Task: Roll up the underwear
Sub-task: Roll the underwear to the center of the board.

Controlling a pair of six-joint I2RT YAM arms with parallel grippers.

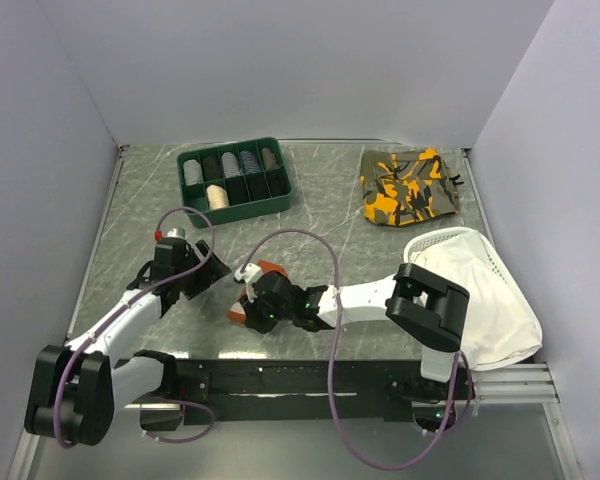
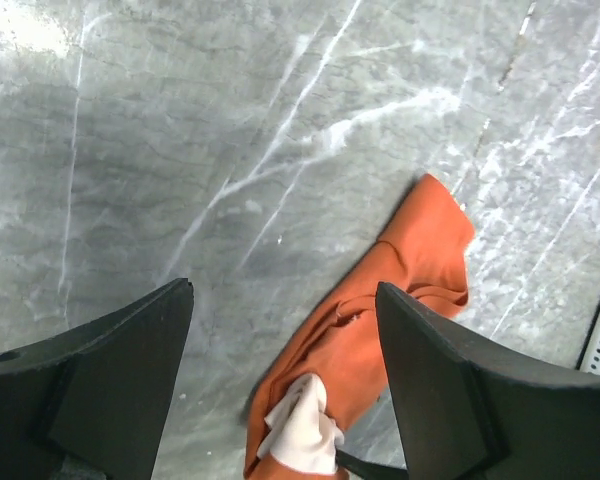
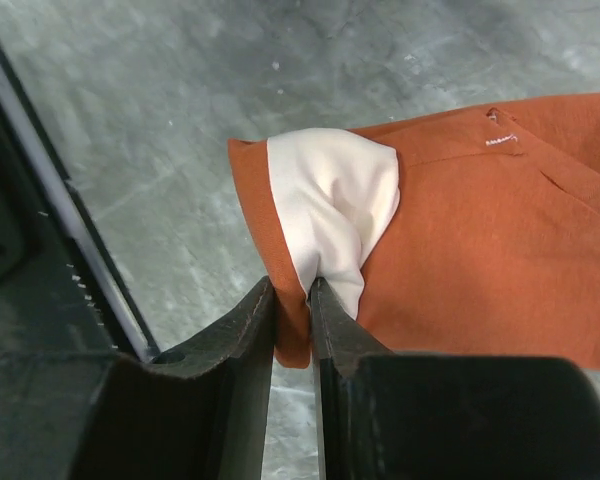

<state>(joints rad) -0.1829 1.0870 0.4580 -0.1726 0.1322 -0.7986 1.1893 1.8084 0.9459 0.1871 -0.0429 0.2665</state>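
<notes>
We saw the underwear [image 3: 500, 250] lying on the grey marbled surface [image 2: 180, 150] near its front edge, between the two arms. Our right gripper [image 3: 292, 290] was pinched almost closed on the cream waistband at one end of the garment. Our left gripper [image 2: 285, 290] hung just above the surface with its jaws spread wide, holding nothing, the orange fabric stretching partly between them.

Counter [image 1: 320, 215]: grey marbled surface, white walls on three sides.
11 o'clock: green compartment tray [image 1: 238, 211], two rows, holding rolled fabrics, mostly dark and grey, with one cream roll [image 1: 217, 196] in the near row.
1 o'clock: orange-and-olive camouflage garment [image 1: 412, 186] lay flat, well apart from the tray.
4 o'clock: large white cloth [image 1: 485, 295] lay in a white perforated basket at the counter's right edge.
</notes>
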